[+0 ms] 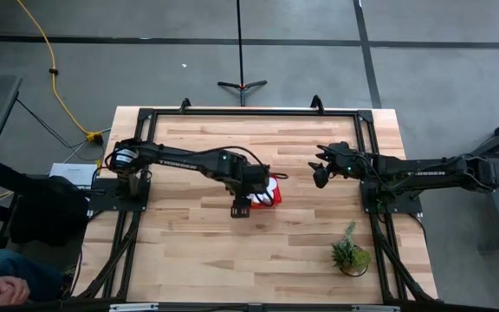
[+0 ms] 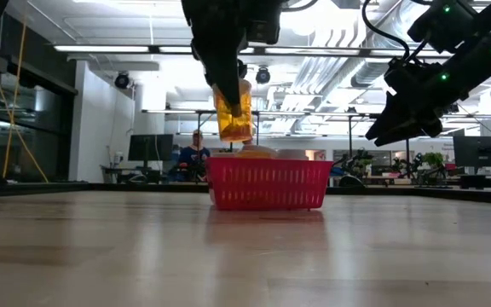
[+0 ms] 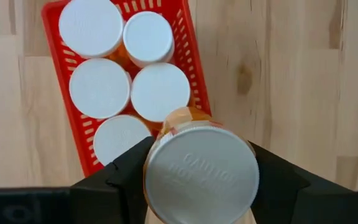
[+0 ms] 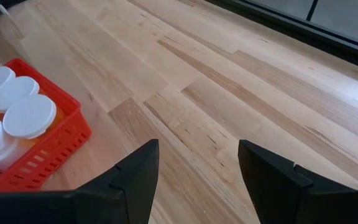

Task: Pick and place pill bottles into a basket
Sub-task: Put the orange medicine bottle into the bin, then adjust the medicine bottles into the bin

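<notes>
The red latticed basket [image 1: 269, 192] stands at the table's middle and holds several white-capped pill bottles [image 3: 160, 92]. It also shows in the low view [image 2: 268, 184] and the right wrist view [image 4: 39, 163]. My left gripper [image 1: 239, 208] is shut on one more orange pill bottle [image 2: 234, 111], above the basket's near left corner. My right gripper [image 1: 320, 176] hangs open and empty above the table, to the right of the basket. Its fingers also show in its own wrist view [image 4: 197, 180]. My left gripper pinches the bottle's upper end, at the round white cap [image 3: 201, 175], between its two fingers [image 3: 120, 180]. The fingers come from above, pointing down. The bottle hangs below them, nearly upright and a little tilted. Its bottom [image 2: 237, 136] is clear of the basket's rim.
A small green potted plant [image 1: 351, 252] stands near the table's near right corner. A black frame [image 1: 249, 113] runs along the table's edges. Bare wood lies around the basket. A person sits far behind the table [image 2: 196, 153], and a hand [image 1: 5, 290] shows off the table's near left.
</notes>
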`<act>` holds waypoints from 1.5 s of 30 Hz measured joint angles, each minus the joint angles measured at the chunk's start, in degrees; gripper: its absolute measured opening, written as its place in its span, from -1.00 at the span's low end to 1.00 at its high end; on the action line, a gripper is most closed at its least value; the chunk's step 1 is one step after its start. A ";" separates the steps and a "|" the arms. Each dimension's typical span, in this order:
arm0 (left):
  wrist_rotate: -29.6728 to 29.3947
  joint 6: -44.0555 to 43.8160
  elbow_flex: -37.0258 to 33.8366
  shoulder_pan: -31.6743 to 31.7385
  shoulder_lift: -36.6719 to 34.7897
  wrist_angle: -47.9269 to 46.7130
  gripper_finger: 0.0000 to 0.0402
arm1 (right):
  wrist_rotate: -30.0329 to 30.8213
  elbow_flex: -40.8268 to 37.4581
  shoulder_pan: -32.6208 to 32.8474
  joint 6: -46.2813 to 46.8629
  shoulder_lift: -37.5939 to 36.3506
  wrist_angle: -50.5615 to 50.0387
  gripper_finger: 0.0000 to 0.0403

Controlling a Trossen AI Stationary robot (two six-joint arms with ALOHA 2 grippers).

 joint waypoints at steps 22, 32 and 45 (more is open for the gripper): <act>0.36 0.10 -0.02 0.01 0.02 -2.82 0.38 | 0.01 0.00 0.01 1.18 0.00 -0.15 0.05; 1.92 0.37 -0.02 -0.02 0.04 -2.51 0.05 | 0.45 0.00 0.00 1.17 0.00 -0.17 0.05; 1.91 1.52 -1.07 0.02 0.09 -8.61 0.01 | 0.23 0.00 -0.01 1.18 0.00 -0.18 0.05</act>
